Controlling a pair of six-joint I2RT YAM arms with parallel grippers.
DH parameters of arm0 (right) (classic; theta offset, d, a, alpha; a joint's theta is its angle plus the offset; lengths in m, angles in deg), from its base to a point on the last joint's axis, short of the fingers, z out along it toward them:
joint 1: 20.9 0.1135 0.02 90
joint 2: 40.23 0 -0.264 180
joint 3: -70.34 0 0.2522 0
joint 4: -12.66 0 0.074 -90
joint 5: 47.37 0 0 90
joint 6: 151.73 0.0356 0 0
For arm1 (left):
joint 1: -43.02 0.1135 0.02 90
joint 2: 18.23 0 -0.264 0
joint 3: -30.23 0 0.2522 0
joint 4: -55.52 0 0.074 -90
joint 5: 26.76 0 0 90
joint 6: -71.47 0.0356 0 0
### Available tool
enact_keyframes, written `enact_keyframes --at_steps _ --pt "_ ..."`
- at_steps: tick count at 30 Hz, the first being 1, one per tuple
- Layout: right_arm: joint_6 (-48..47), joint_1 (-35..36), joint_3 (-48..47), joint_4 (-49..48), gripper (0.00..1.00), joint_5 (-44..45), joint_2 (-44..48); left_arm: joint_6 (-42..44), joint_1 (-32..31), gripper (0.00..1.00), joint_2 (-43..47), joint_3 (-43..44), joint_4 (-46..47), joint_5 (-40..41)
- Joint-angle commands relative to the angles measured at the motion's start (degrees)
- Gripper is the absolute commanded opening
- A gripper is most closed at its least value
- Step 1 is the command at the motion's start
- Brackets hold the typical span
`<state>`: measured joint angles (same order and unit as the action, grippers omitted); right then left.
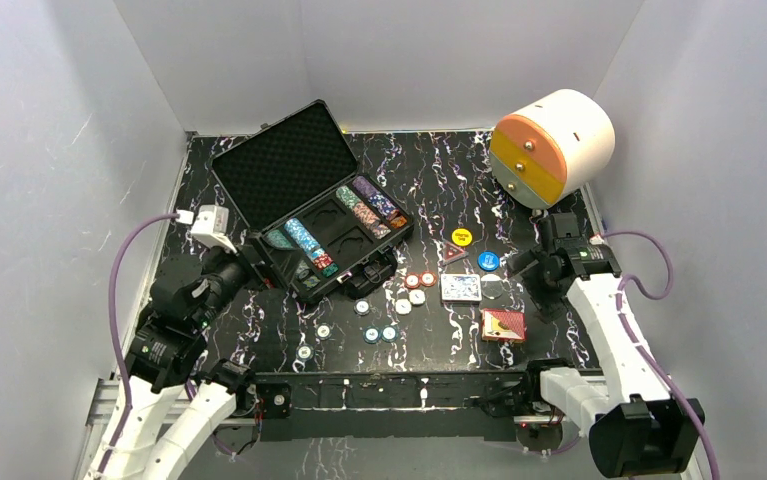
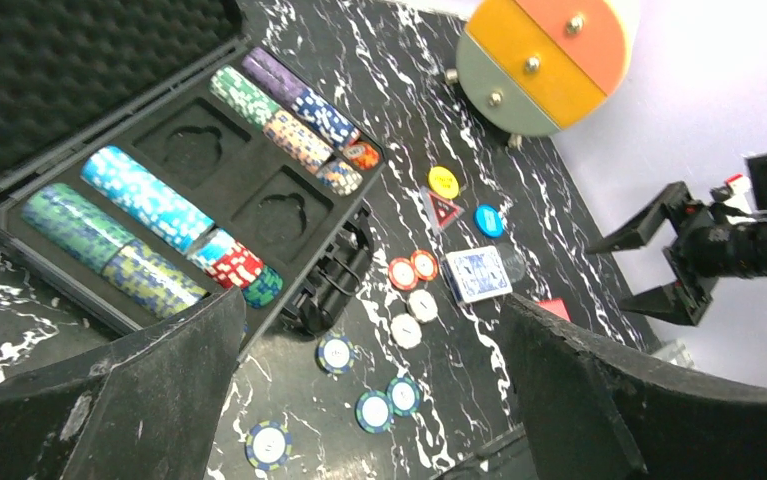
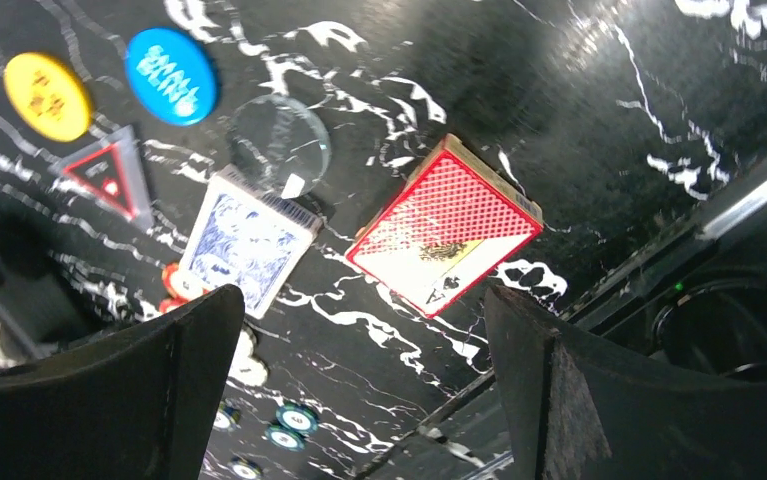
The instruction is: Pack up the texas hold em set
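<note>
The black case (image 1: 331, 222) lies open at the back left, lid up, with rows of chips (image 2: 144, 195) in its foam slots. Loose chips (image 1: 371, 335) lie scattered in front of it, red ones (image 2: 411, 270) and white ones (image 2: 414, 315) among them. A blue card deck (image 1: 460, 288), a red deck (image 3: 444, 240), a yellow button (image 1: 462, 237) and a blue button (image 1: 488, 261) lie at mid-right. My left gripper (image 2: 374, 320) hangs open by the case's front left corner. My right gripper (image 3: 359, 300) hangs open over the decks. Neither holds anything.
A big white cylinder (image 1: 554, 145) with orange-yellow drawers lies on its side at the back right. A small triangular marker (image 3: 107, 175) and a clear disc (image 3: 279, 145) lie near the buttons. White walls close in three sides; a metal rail (image 1: 399, 385) runs along the near edge.
</note>
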<state>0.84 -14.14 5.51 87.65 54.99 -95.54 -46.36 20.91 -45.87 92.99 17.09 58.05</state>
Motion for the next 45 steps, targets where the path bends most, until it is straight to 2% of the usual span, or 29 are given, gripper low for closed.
enact_keyframes --at_steps 1,6,14,17,20,26,36,39,45 --pt "13.34 -0.26 3.48 1.95 0.98 1.57 -1.62 0.14 -0.3 0.98 -1.53 -1.24 3.08 -7.59" --pt "14.8 -0.26 8.69 -7.05 0.98 -6.19 -3.72 -0.05 -0.3 0.99 -5.97 -0.6 2.99 -9.96" --pt "19.83 -0.27 11.0 -5.2 0.98 -6.18 -8.04 -1.08 -0.31 0.98 -10.02 -0.81 4.78 -7.95" --pt "23.17 -0.26 12.97 -5.62 0.89 -6.7 -7.97 -1.04 -0.3 0.98 -11.02 -0.79 6.43 -5.92" --pt "25.24 -0.26 13.22 -4.01 0.88 -7.13 -9.09 -0.64 -0.35 0.98 -11.91 -1.68 8.7 -2.54" --pt "26.21 -0.27 14.81 -5.89 0.98 -6.96 -11.11 -2.1 -0.3 0.98 -14.65 -1.65 11.22 0.82" --pt "26.65 -0.3 18.61 -12.83 0.98 -10.1 -17.72 -3.04 -0.3 0.98 -18.36 -0.57 10.86 1.31" --pt "26.5 -0.31 19.3 -15.04 0.93 -10.12 -19.54 -3.41 -0.3 0.98 -18.55 -0.91 10.99 1.54" --pt "21.46 -0.26 17.27 -15.94 0.71 -8.87 -20.61 -3.86 -0.28 0.98 -20.07 -0.39 10.78 -2.62"
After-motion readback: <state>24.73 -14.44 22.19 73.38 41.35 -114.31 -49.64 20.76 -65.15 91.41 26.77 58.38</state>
